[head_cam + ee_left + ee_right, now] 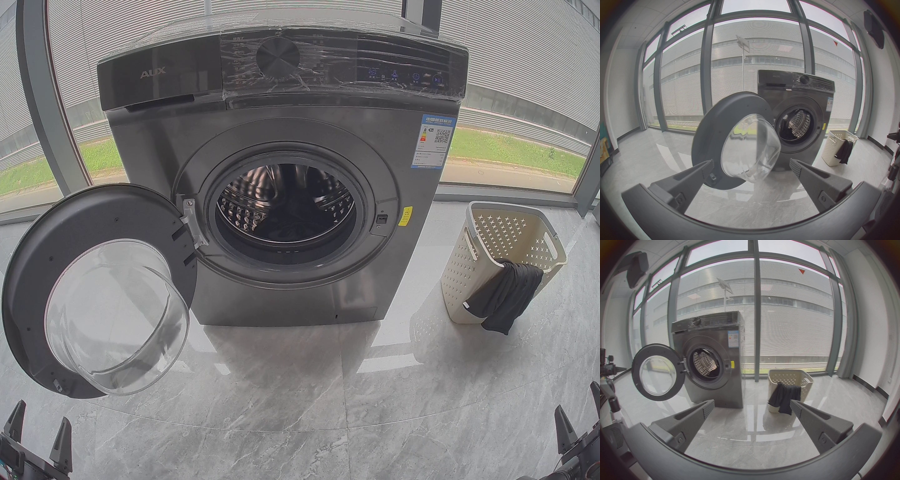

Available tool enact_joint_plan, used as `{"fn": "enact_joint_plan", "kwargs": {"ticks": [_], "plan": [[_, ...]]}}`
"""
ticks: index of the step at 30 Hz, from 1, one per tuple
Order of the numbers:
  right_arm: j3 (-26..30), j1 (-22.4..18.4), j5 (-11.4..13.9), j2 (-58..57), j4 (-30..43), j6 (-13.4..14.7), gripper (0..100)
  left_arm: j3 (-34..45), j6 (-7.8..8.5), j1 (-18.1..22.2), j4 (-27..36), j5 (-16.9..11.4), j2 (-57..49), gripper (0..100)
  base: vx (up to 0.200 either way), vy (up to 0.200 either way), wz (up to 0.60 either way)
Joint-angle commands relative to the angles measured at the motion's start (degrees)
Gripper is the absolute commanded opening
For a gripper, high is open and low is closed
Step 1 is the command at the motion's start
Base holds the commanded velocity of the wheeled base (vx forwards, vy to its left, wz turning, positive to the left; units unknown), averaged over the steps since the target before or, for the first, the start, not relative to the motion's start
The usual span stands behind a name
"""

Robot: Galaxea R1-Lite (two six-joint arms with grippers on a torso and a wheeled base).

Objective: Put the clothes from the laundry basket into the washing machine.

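— Clothes point(507, 294), where are they?
— They are dark and hang over the front rim of the laundry basket point(494, 232). The white basket stands on the floor point(350, 400), just to the right of the washing machine point(281, 119).
— Is the washing machine open?
— Yes. Its round door point(56, 269) is swung wide on the left side of the washing machine, and the shiny drum point(284, 203) shows inside.
— And the grippers?
— The left gripper point(750, 162) is out in front of the washing machine, facing the door. Its jaws are spread and hold nothing. The right gripper point(751, 402) is also in front of the washing machine, on the basket side. Its jaws are spread and hold nothing too.
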Motion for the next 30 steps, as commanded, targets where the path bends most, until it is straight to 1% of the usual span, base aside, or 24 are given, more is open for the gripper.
{"fn": "enact_joint_plan", "kwargs": {"ticks": [1,2,3,5,7,12,30], "plan": [[0.7,-0.2,0.2,-0.1,1.0,-0.2,100,1.0,0.88,-0.9,1.2,-5.3,-2.4,100,0.000,0.000,0.00],[0.7,-0.1,0.6,-0.1,1.0,-0.2,100,1.0,1.41,-0.9,1.3,-6.4,-2.4,100,0.000,0.000,0.00],[0.7,0.0,0.6,-0.2,1.0,-0.1,100,1.0,1.24,-0.9,1.3,-6.1,-2.4,100,0.000,0.000,0.00],[0.8,0.0,0.6,-0.2,1.0,0.3,100,1.0,-0.08,-0.9,1.2,-4.9,-2.4,100,0.000,0.000,0.00],[0.9,0.0,0.6,-0.3,0.8,0.2,100,1.0,-0.17,-0.9,1.2,-4.7,-2.4,100,0.000,0.000,0.00],[0.9,-0.1,0.6,-0.3,0.6,0.1,100,1.0,-0.43,-0.9,1.2,-4.7,-2.4,100,0.000,-0.200,0.00],[0.9,0.0,0.6,-0.3,0.6,0.1,100,1.0,-0.35,-0.9,1.2,-4.7,-2.4,100,0.000,-0.200,0.00]]}}
